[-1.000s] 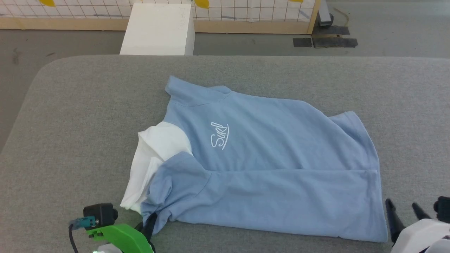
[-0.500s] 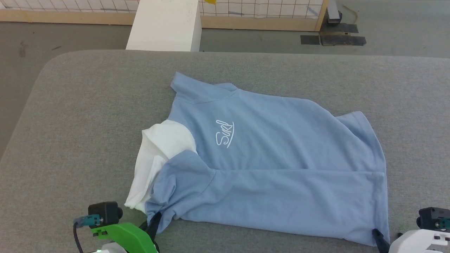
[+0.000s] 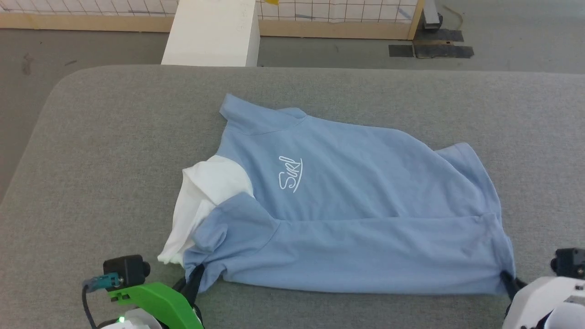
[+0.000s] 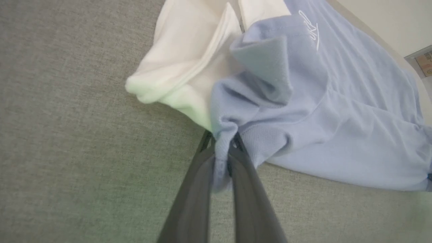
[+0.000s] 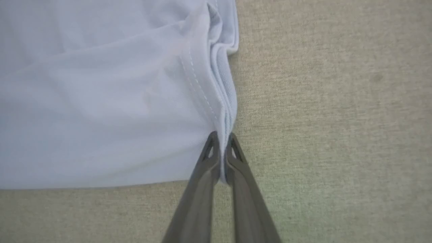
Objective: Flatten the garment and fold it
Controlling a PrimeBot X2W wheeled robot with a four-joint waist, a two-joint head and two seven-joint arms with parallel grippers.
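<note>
My left pincer (image 3: 195, 275) (image 4: 221, 150) is clenched on a bunched blue corner of the shirt (image 3: 356, 205) (image 4: 337, 118). The soft knit is gathered into a narrow ridge between my two dark fingers. Just beyond those tips and a little to their left lies the white sleeve panel (image 3: 205, 192) (image 4: 189, 60), smooth and doubled over into rounded folds. Farther ahead, to the right, is the white script logo (image 3: 290, 174) (image 4: 312, 28), underlined with a curved stroke. I cannot read the letters for certain.

My right pincer (image 3: 506, 277) (image 5: 221, 138) is clamped on the shirt's hem corner. The layered edge stands up thin between the tips, and a double row of white stitching (image 5: 199, 84) runs away from them.

The shirt (image 5: 101, 101) lies between my two pincers, mostly flat, with one long crease across it. Its near edge is stretched from one grip to the other. The collar (image 3: 249, 119) is at the same end as my left pincer. Under it all is a grey table (image 3: 114, 160) with a coarse woven cover and rounded corners.
</note>
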